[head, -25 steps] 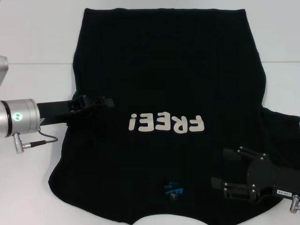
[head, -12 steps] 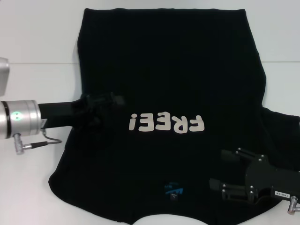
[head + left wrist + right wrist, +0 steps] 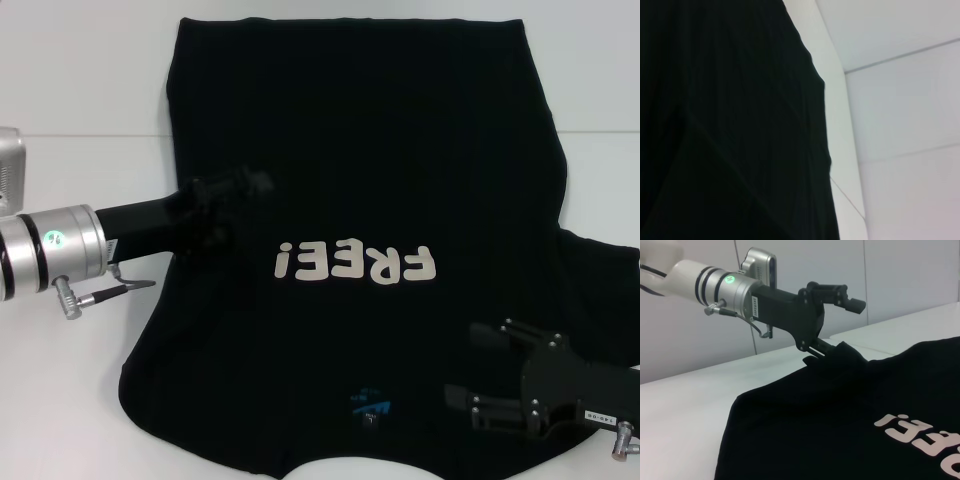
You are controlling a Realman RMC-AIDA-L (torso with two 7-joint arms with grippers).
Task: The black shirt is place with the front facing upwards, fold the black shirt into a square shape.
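One black shirt [image 3: 370, 180] lies spread on a white table [image 3: 70, 400], front up, neck end nearest the robot with a small blue neck label [image 3: 371, 404] just past the collar edge. Right gripper [image 3: 485, 375] sits low at the near right, over the shirt's shoulder area; its two black fingers are spread apart, nothing between them. Farther in, cream block letters "FREE!" [image 3: 357, 264] run across the chest, upside down from the head view; five characters, flat printed, smooth against the matte knit. Left of the letters, the left gripper [image 3: 235, 190] reaches in from the left side on a silver-and-black arm. In the right wrist view one finger sticks up free while the lower fingertip [image 3: 815, 347] meets a raised peak of black fabric [image 3: 847, 352] at the shirt's side edge; the claw is open, not clamped on the cloth. The sleeve on the right side [image 3: 600, 290] spreads outward. The far hem [image 3: 350, 20] lies straight at the table's far part. The left wrist view shows only black cloth [image 3: 730, 125] with a crease line, beside the white surface.
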